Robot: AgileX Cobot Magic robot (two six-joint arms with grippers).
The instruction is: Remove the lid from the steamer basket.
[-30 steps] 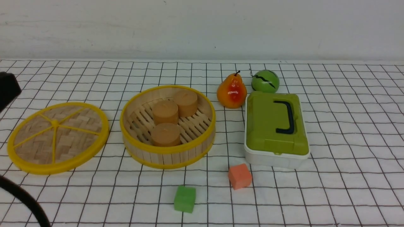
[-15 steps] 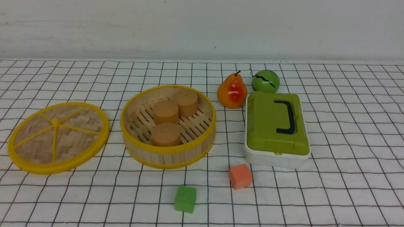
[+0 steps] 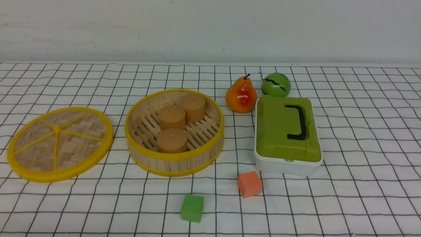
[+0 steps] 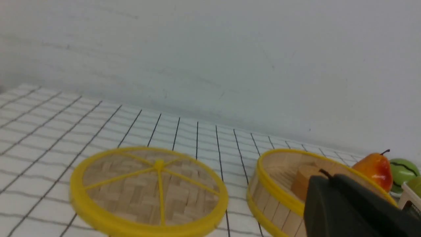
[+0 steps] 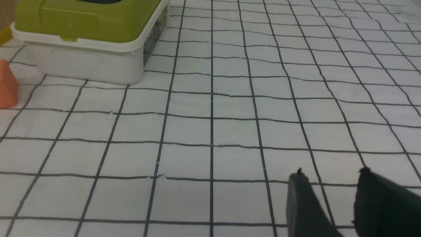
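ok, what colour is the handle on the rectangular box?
Black handle on a green lid; front view shows it best.

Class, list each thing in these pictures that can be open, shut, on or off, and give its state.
steamer basket: uncovered
lid: off, lying flat beside it
green-topped box: shut
right gripper: open, empty
left gripper: shut

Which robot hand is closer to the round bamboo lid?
The left. The left hand is near the lid, with its camera facing it. The right hand hovers by the green-topped box, on the far side of the steamer basket.
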